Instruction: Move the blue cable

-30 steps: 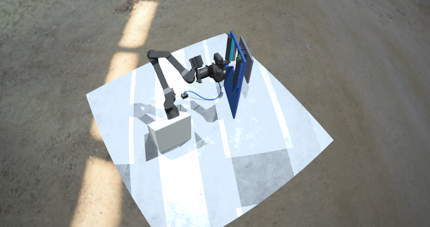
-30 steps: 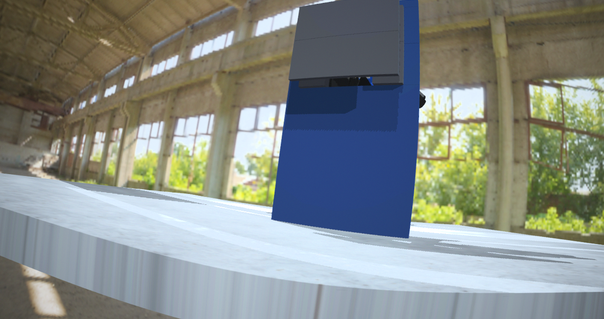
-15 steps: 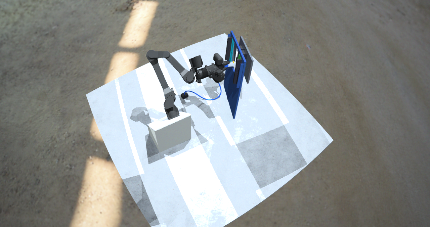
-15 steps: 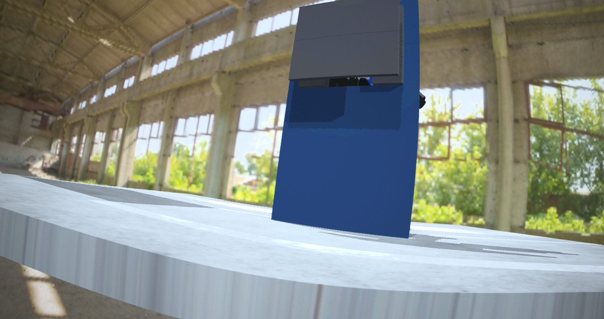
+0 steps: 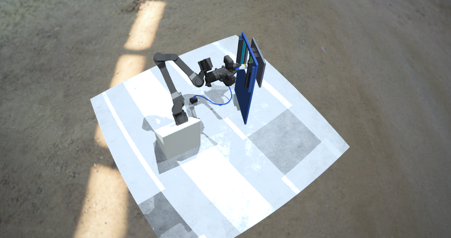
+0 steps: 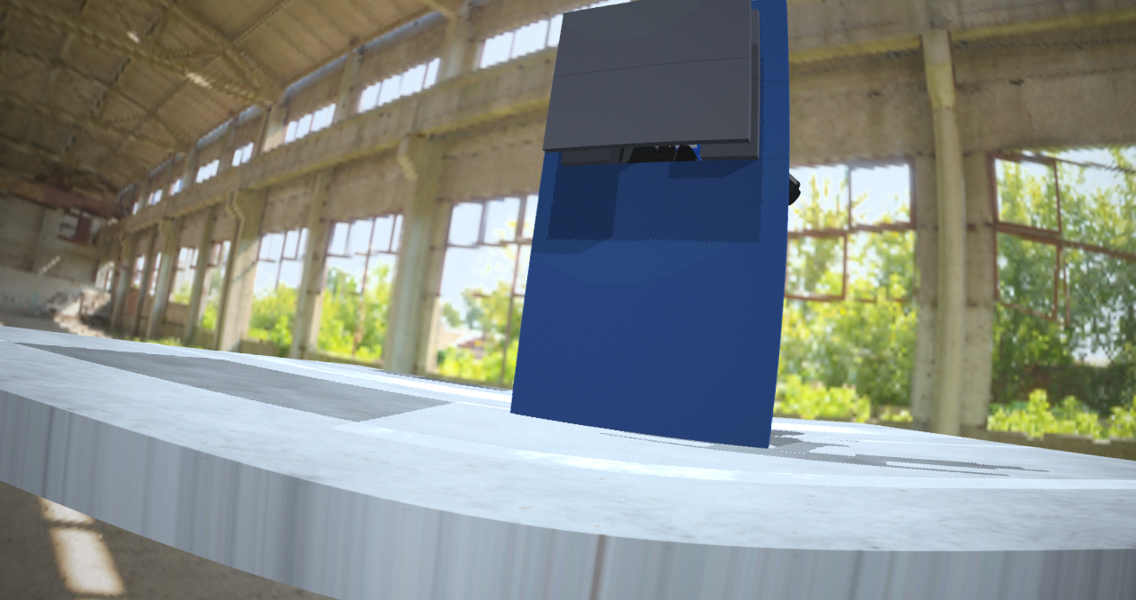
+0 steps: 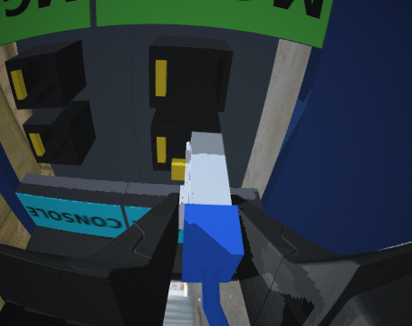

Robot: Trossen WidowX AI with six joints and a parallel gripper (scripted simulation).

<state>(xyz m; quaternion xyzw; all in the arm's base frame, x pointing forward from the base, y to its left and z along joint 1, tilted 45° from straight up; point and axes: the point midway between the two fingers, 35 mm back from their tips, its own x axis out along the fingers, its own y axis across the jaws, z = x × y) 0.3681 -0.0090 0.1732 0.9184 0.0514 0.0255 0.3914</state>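
My gripper (image 7: 204, 203) (image 5: 238, 68) is shut on the plug (image 7: 208, 178) (image 5: 243, 66). The plug has a clear white body, a blue rear part (image 7: 211, 240) and a yellow piece (image 7: 178, 169) at its side. In the wrist view its front end overlaps a black port block (image 7: 162, 154); the contact between them is hidden. The blue cable (image 7: 211, 294) (image 5: 231, 94) runs from the rear of the plug. A teal CONSOLE label (image 7: 74, 217) shows upside down at lower left. I cannot tell which server each port belongs to.
A tall blue board (image 5: 243, 94) (image 6: 650, 318) stands upright around the servers, with a grey panel (image 5: 259, 66) (image 6: 650, 104) behind it. More black port blocks (image 7: 192, 77) (image 7: 71, 68) and a green label (image 7: 210, 14) are near. The cable's other end meets a black block (image 5: 193, 100).
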